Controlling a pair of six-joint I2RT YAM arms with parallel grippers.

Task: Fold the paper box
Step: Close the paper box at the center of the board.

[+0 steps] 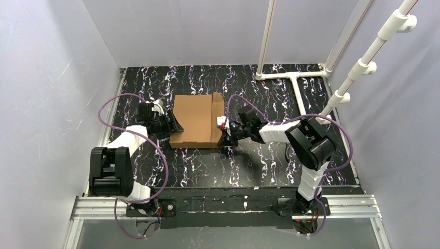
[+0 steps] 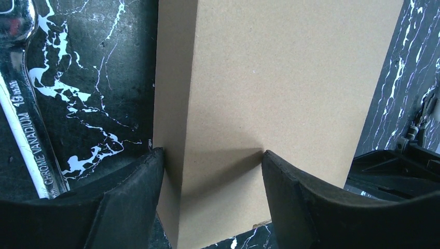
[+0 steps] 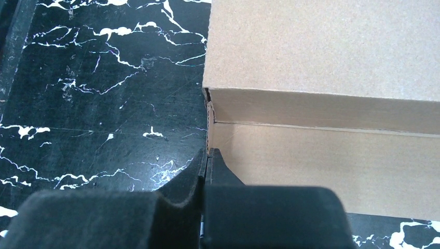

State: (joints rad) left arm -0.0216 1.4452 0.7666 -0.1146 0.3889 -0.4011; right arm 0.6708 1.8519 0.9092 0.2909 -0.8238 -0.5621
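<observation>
Where the top camera looks down on the black marbled table (image 1: 259,171), the paper box (image 1: 194,119) lies flat a little left of centre, between the two arms, its brown top face up and a fold line running near its right edge. The left gripper (image 1: 171,126) is at the box's left side and the right gripper (image 1: 224,136) is at its near right corner. A white pipe frame (image 1: 296,78) stands at the back right, and purple cables (image 1: 111,104) loop from both arms.

From the left wrist, the box reaches away from the camera, showing its broad top face and a narrow shaded side wall on the left. The left gripper's jaws stand apart across the fold between those two faces. One finger (image 2: 129,202) touches the side wall and the other lies over the top face, which runs on past it to the right. Whether the pads press the cardboard cannot be told. A wrench (image 2: 31,140) stamped CHROME VANADIUM lies on the table just left of the box.

From the right wrist, the right gripper's fingers (image 3: 155,218) are pressed together, and their tip sits against the end of a lower cardboard panel at the box's corner. Above that panel a thin seam runs along the box, then a wall, then the top face.
</observation>
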